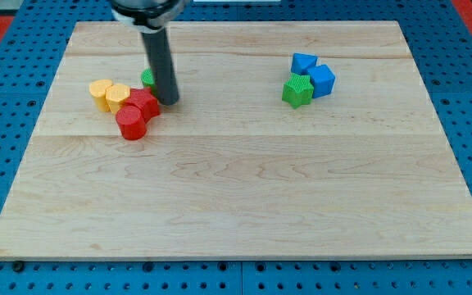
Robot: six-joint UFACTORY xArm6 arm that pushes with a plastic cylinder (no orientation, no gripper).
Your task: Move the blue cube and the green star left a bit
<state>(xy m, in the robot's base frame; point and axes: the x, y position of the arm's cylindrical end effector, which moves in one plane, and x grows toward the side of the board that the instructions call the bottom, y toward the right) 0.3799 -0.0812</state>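
The blue cube sits at the view's upper right, touching the green star on its left. A second blue block lies just above them, touching both. My tip rests on the board at the upper left, far to the left of these blocks. It stands just right of a red block and beside a green block that the rod partly hides.
A red cylinder lies below the red block. Two yellow blocks sit left of it. The wooden board lies on a blue pegboard.
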